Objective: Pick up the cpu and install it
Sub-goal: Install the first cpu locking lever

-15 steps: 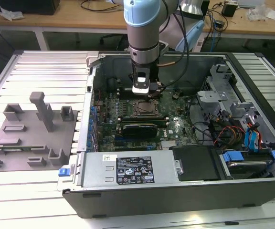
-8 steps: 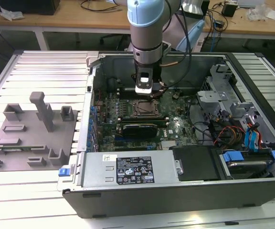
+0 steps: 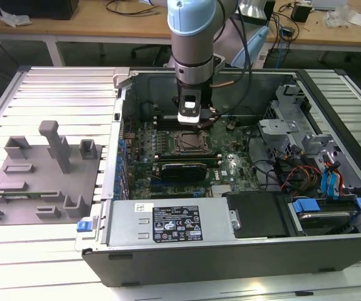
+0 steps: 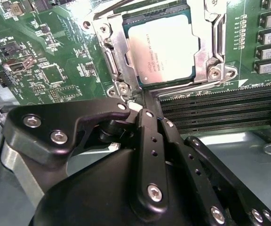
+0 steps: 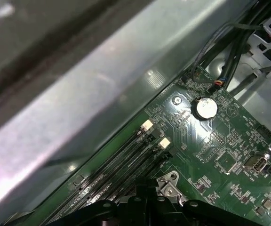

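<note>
Cpu (image 4: 161, 49) sits in socket (image 4: 112, 56), beside end effector (image 4: 142, 115), seemingly closed, empty.

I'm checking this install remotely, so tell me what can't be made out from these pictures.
- Gripper fingertips: cut off in the second wrist view by its own black linkage.
- Cpu edges: in the second wrist view, under the socket frame, so full seating is unclear.
- Socket in the exterior view: too small to show the chip.
</note>
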`<action>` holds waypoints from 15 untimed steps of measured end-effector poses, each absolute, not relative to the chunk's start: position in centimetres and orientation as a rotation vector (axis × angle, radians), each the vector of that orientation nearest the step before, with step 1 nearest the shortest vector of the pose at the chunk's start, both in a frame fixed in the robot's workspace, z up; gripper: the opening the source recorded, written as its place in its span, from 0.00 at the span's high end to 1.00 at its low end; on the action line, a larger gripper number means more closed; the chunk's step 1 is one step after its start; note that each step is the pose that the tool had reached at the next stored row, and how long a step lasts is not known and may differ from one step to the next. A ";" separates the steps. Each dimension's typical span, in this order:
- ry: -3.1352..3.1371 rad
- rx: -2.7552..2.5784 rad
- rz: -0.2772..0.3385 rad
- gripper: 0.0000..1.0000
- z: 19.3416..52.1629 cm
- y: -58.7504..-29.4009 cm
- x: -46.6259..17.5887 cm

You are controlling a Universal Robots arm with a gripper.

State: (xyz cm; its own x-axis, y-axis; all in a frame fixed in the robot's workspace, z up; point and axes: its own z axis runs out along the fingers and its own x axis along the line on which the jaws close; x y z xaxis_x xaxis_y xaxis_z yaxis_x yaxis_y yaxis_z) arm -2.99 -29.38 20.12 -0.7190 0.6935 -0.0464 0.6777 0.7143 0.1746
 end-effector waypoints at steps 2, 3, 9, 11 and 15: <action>2.808 1.127 0.220 0.89 20.4 -29.4 -3.0; 2.808 1.127 0.220 0.89 20.5 -29.4 -3.0; 2.808 1.127 0.218 0.89 22.1 -29.4 -3.0; 2.807 1.126 0.214 0.89 22.6 -29.4 -3.0; 2.785 1.112 0.089 0.89 22.8 -29.4 -3.0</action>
State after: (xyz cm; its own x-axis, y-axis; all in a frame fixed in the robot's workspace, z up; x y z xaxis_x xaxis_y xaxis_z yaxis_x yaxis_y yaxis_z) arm -3.00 -29.40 22.84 -0.7167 0.6889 -0.1085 0.6805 0.7249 0.1070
